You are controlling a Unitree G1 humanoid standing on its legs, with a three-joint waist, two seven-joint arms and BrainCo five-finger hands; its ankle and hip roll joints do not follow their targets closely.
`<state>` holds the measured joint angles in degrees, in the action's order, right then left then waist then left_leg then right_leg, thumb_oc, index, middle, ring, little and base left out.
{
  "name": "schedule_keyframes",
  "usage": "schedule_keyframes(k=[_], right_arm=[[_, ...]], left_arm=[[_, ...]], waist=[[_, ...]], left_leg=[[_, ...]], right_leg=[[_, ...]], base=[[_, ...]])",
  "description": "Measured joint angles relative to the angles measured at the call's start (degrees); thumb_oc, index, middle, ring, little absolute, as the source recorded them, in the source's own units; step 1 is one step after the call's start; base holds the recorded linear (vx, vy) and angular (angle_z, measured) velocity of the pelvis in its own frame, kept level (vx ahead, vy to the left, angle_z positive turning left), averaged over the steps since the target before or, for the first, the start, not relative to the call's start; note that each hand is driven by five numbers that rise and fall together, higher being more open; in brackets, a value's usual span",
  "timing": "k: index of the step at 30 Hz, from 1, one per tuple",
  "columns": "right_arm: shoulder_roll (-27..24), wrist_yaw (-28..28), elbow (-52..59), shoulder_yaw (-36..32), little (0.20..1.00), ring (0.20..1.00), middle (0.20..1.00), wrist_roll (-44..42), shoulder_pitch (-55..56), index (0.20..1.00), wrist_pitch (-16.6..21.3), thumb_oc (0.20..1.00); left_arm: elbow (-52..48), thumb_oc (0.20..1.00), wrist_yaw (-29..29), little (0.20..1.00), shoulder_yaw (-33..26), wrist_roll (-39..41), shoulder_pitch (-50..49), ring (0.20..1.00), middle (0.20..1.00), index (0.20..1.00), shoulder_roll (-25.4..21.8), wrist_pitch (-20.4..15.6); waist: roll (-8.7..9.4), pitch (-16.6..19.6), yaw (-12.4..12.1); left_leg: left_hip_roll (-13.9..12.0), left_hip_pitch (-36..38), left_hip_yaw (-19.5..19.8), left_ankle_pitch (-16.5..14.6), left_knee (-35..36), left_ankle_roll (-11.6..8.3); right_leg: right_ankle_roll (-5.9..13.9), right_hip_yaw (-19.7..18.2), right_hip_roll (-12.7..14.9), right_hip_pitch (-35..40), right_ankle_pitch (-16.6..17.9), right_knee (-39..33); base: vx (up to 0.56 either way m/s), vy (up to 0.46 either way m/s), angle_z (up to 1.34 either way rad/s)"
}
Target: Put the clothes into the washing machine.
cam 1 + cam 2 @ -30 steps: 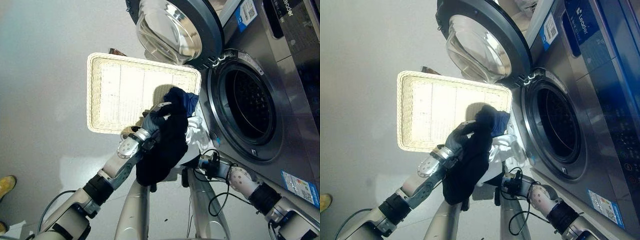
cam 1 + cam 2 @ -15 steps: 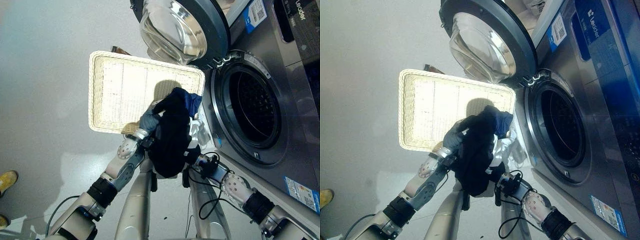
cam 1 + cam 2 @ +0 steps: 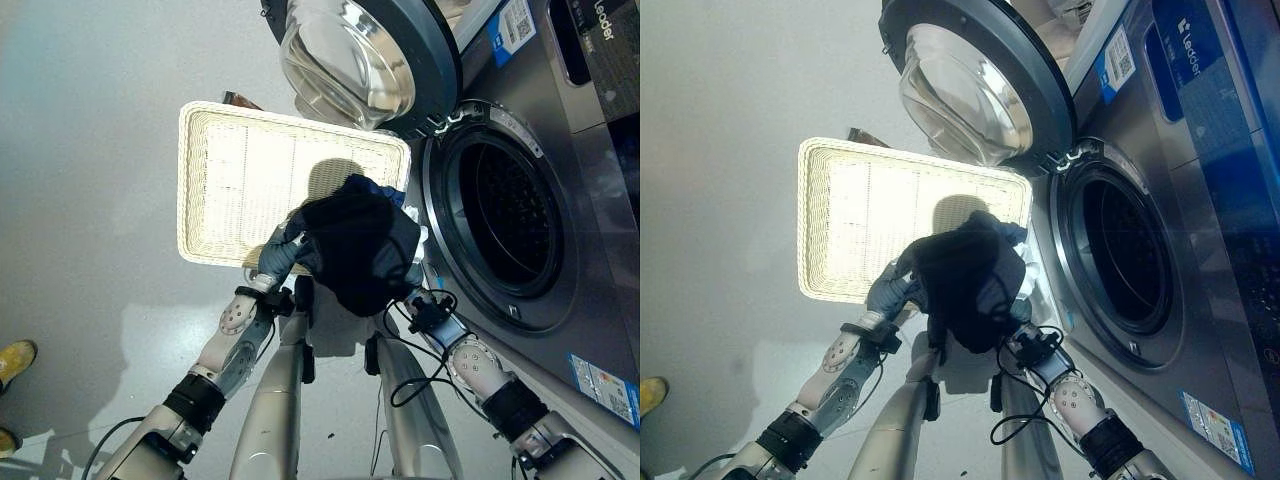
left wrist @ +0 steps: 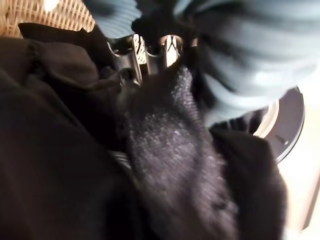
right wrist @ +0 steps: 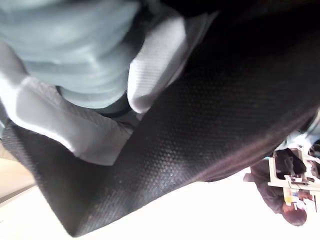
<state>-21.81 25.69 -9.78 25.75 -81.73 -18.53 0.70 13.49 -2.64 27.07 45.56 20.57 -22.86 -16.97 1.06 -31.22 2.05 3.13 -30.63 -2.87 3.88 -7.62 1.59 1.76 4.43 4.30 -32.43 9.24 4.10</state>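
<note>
A bundle of black cloth hangs in the air between my two hands, just left of the washing machine's round drum opening. My left hand grips the bundle's left edge, its fingers curled into the black fabric. My right hand is beneath the bundle on the machine side, its fingers hidden by the cloth. The machine's door stands swung open above the basket.
A white wicker basket lies on the grey floor left of the machine, with a dark blue cloth in it. A small brown thing pokes out behind its far edge. A person's yellow shoe shows at the lower left.
The bundle has shifted right towards the drum opening, now spread wider between both hands. My left hand has dropped slightly to the left; my right arm has moved sideways under the cloth.
</note>
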Motion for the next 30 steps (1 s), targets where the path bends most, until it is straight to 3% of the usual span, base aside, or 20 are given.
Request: schedule_keyframes(k=[4,8,10,12,14,16,19,24,26,30], right_arm=[[-0.57,-0.07,-0.02,0.87,0.200,0.200,0.200,0.43,-0.57,0.200,-1.87,0.200],[-1.15,-0.33,-1.02,1.87,0.200,0.200,0.200,-0.08,-0.62,0.200,-2.29,0.200],[-0.36,-1.31,-4.19,0.93,0.200,0.200,0.200,-3.61,-1.20,0.200,-0.61,0.200],[2.29,-5.49,-7.40,-4.44,0.200,0.200,0.200,-8.97,-1.49,0.200,5.77,0.200],[3.10,-8.74,-8.69,-7.91,0.200,0.200,0.200,-10.49,-2.27,0.200,9.74,0.200],[2.64,-15.26,-12.65,-17.27,0.200,0.200,0.200,-12.04,-5.35,0.200,17.04,0.200],[-0.35,-21.76,-22.17,-26.67,0.200,0.200,0.200,-11.06,-11.00,0.200,21.79,0.200],[-6.28,-34.13,-34.87,-30.25,0.200,0.200,0.200,-5.56,-22.38,0.200,26.40,0.200],[-7.18,-40.63,-37.05,-30.32,0.200,0.200,0.200,-2.03,-24.43,0.200,30.81,0.200],[-8.25,-51.77,-38.40,-30.32,0.200,0.200,0.200,3.23,-26.43,0.200,34.42,0.200]], left_arm=[[0.20,1.000,1.65,1.000,0.19,-2.67,0.08,1.000,1.000,1.000,-0.33,0.29],[0.92,1.000,7.20,1.000,0.02,-3.75,0.72,1.000,1.000,1.000,-0.87,-0.14],[4.43,1.000,11.81,1.000,-2.00,-3.55,1.20,1.000,1.000,1.000,-0.78,-0.87],[7.46,1.000,16.18,1.000,-5.95,-3.49,1.26,1.000,1.000,1.000,-0.15,-1.93],[8.96,1.000,17.73,1.000,-8.27,-2.82,1.08,1.000,1.000,1.000,-0.29,-2.74],[12.50,1.000,19.16,1.000,-12.80,0.38,0.87,1.000,1.000,1.000,-0.90,-3.75],[18.47,1.000,18.11,1.000,-16.04,4.32,0.59,1.000,1.000,1.000,-1.09,-4.04],[24.33,1.000,14.53,1.000,-17.03,8.54,2.31,1.000,1.000,1.000,-0.81,-4.51],[24.81,1.000,13.54,1.000,-17.00,9.84,3.22,1.000,1.000,1.000,-1.16,-4.60],[23.80,1.000,12.50,1.000,-16.07,9.84,3.49,1.000,1.000,1.000,-1.83,-4.62]], waist=[[-0.01,0.00,0.01],[-0.01,0.00,0.01],[-0.02,0.00,0.11],[-0.14,-0.04,0.11],[-0.17,-0.03,0.00],[-0.60,-0.05,0.09],[-1.14,-0.06,0.03],[-3.82,-0.13,-1.40],[-4.06,-0.13,-2.36],[-4.21,-0.10,-3.01]], left_leg=[[-0.03,0.00,0.04,0.01,-0.02,-0.02],[-0.07,-0.01,0.04,-0.03,-0.21,-0.09],[-0.18,-0.03,-0.02,-0.11,-0.52,-0.21],[-0.25,-0.10,-0.41,-0.26,-1.02,-0.40],[-0.28,-0.26,-0.94,-0.26,-1.03,-0.40],[-0.29,-1.10,-1.85,-0.28,-1.41,-0.41],[-0.29,-1.25,-2.91,-0.29,-1.46,-0.40],[-0.59,-4.49,-3.18,-0.51,-3.13,-0.58],[-1.00,-6.80,-3.16,-0.89,-4.91,-0.62],[-1.14,-10.25,-3.21,-2.40,-8.92,-0.40]], right_leg=[[0.00,-0.01,-0.04,-0.02,-0.03,0.01],[-0.33,-0.04,-0.07,-0.30,-0.33,0.70],[-0.32,-0.07,-0.15,-0.31,-0.35,0.84],[-0.59,-0.17,-0.10,-1.13,-0.89,2.32],[-0.40,-0.51,-0.12,-1.62,-1.05,2.69],[-0.40,-1.19,-0.07,-2.97,-1.05,3.44],[-0.38,-2.28,-0.11,-3.81,-1.04,4.01],[-0.49,-2.35,-0.26,-6.82,-0.96,5.06],[-0.77,-1.90,-0.53,-8.92,-0.85,6.17],[-1.09,-1.90,-0.30,-11.79,-1.67,8.77]], base=[[0.02,-0.068,0.00],[0.02,-0.082,0.00],[0.02,-0.068,-0.03],[0.03,-0.024,-0.07],[0.04,-0.011,-0.10],[0.07,-0.022,-0.14],[0.07,-0.045,-0.15],[0.04,-0.097,-0.03],[0.06,-0.190,-0.01],[0.06,-0.137,0.00]])
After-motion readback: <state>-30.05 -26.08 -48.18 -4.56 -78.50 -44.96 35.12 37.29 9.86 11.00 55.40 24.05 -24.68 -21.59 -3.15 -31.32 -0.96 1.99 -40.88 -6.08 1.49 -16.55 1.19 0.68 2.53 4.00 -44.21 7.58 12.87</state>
